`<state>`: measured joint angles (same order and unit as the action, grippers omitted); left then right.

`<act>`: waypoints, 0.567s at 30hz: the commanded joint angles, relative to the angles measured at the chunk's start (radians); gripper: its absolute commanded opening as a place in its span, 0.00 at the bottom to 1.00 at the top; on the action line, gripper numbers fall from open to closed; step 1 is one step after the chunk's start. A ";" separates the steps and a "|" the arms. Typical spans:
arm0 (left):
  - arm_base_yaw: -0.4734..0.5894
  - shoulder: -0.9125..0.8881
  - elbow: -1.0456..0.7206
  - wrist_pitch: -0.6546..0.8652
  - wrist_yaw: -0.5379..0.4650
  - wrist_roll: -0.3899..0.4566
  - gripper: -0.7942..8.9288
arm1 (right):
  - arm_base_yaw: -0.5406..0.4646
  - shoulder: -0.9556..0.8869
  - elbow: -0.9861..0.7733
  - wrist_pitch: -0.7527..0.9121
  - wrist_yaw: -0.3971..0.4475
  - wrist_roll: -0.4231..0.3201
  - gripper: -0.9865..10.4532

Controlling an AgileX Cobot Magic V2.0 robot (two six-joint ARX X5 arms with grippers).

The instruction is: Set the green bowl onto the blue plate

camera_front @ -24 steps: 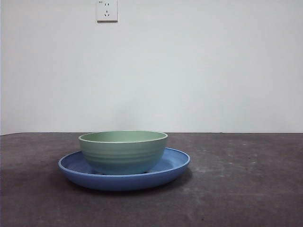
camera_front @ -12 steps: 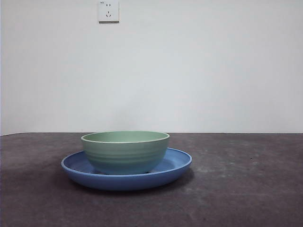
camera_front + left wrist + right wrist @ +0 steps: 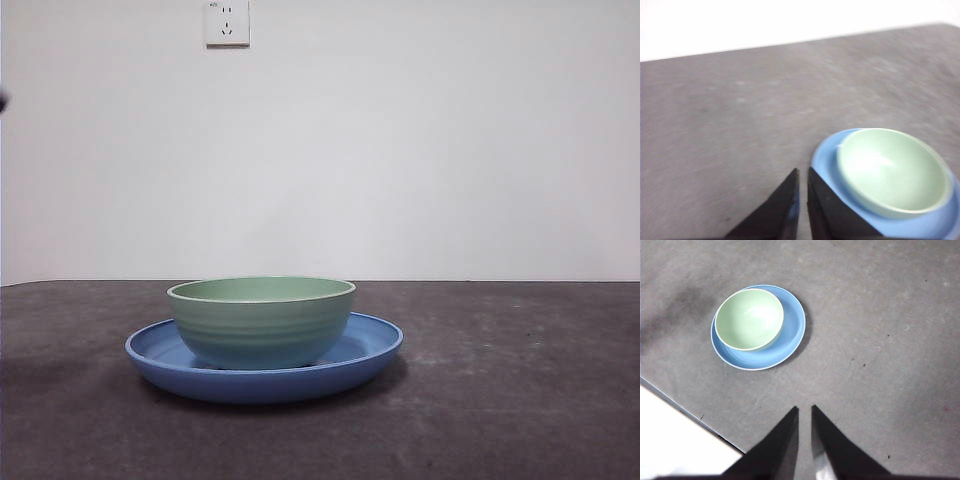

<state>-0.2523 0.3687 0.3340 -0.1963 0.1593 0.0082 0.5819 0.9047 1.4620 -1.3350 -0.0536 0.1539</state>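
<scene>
The green bowl [image 3: 261, 322] stands upright inside the blue plate [image 3: 372, 350] on the dark table, left of the middle in the front view. The left wrist view shows the bowl [image 3: 892, 171] sitting toward one side of the plate [image 3: 824, 159], just beyond my left gripper [image 3: 802, 173], which is shut and empty. The right wrist view shows bowl [image 3: 749, 319] and plate [image 3: 792, 326] from high up, far from my right gripper [image 3: 804, 410], which is shut and empty. Neither gripper touches the bowl.
A white wall with a power socket [image 3: 226, 22] rises behind the table. A small dark tip [image 3: 3, 100] shows at the left edge of the front view. The table's edge [image 3: 685, 412] runs near the plate in the right wrist view.
The bowl and plate stay put apart from a slight camera shake. A small dark tip has appeared at the left edge of the front view.
</scene>
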 commanded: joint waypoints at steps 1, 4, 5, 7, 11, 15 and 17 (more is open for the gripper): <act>0.060 -0.098 -0.107 0.056 -0.006 -0.055 0.11 | 0.008 0.007 0.016 -0.034 0.002 -0.002 0.12; 0.132 -0.207 -0.189 0.058 -0.006 -0.074 0.11 | 0.008 0.007 0.016 -0.034 0.002 -0.002 0.12; 0.154 -0.238 -0.211 0.056 -0.006 -0.074 0.11 | 0.008 0.007 0.016 -0.034 0.002 -0.002 0.12; 0.191 -0.290 -0.246 0.055 -0.006 -0.075 0.11 | 0.008 0.007 0.016 -0.034 0.002 -0.002 0.12; 0.245 -0.365 -0.296 0.055 -0.007 -0.080 0.11 | 0.008 0.007 0.016 -0.034 0.002 -0.002 0.12; 0.276 -0.366 -0.320 0.055 -0.020 -0.081 0.11 | 0.008 0.007 0.017 -0.034 0.002 -0.002 0.12; 0.280 -0.366 -0.322 0.037 -0.040 -0.080 0.11 | 0.008 0.007 0.017 -0.034 0.002 -0.002 0.12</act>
<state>0.0257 0.0044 0.0326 -0.1589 0.1265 -0.0692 0.5819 0.9047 1.4620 -1.3350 -0.0532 0.1539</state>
